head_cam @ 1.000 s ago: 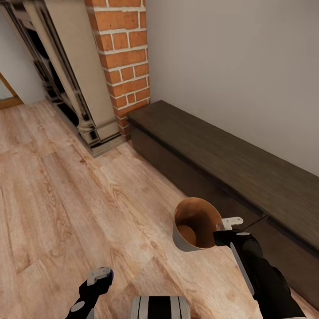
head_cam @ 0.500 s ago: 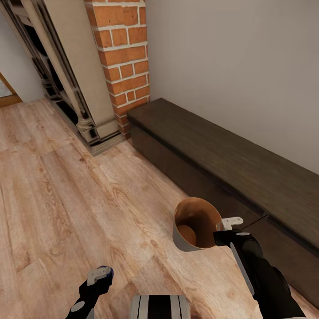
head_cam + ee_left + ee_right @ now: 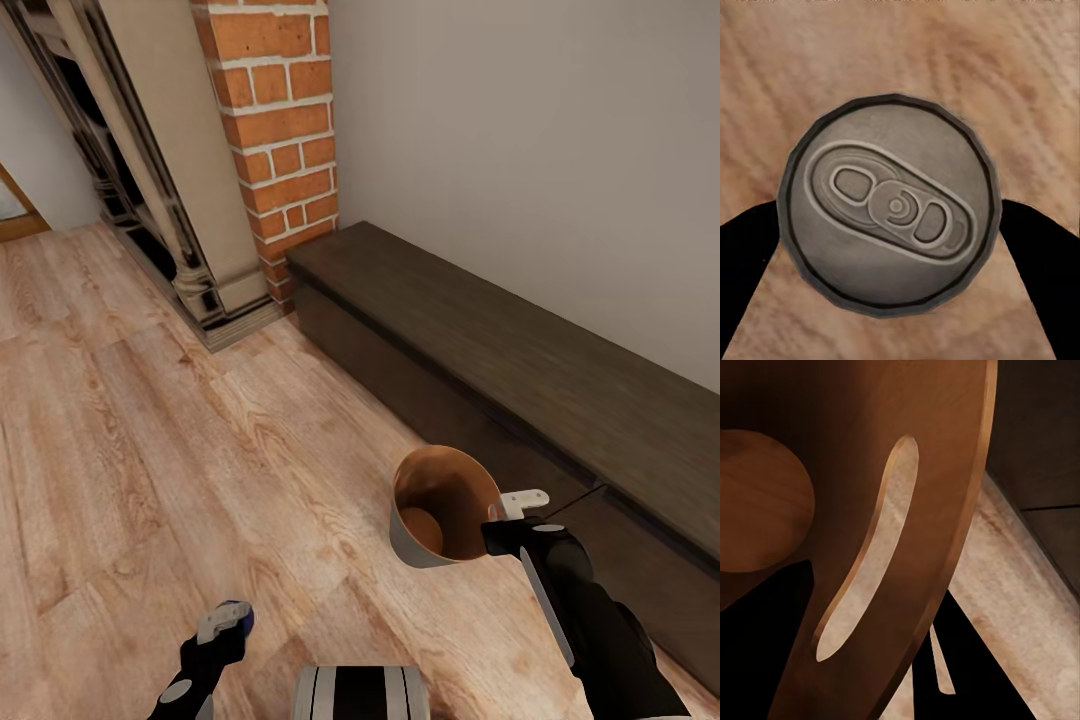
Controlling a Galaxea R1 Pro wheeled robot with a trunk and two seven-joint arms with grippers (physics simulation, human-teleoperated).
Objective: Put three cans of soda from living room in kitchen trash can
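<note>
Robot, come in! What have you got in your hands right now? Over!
Left end effector shut on blue soda can. Right end effector shut on trash can rim; bin looks empty. Dark low cabinet close on right.

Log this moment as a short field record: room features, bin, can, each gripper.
room: wood floor, brick column, dark low cabinet
bin: held off the floor at its rim, no can seen inside
can: blue, grey top, between the left fingers
left gripper: shut on can
right gripper: shut on bin wall, seen in the right wrist view
</note>
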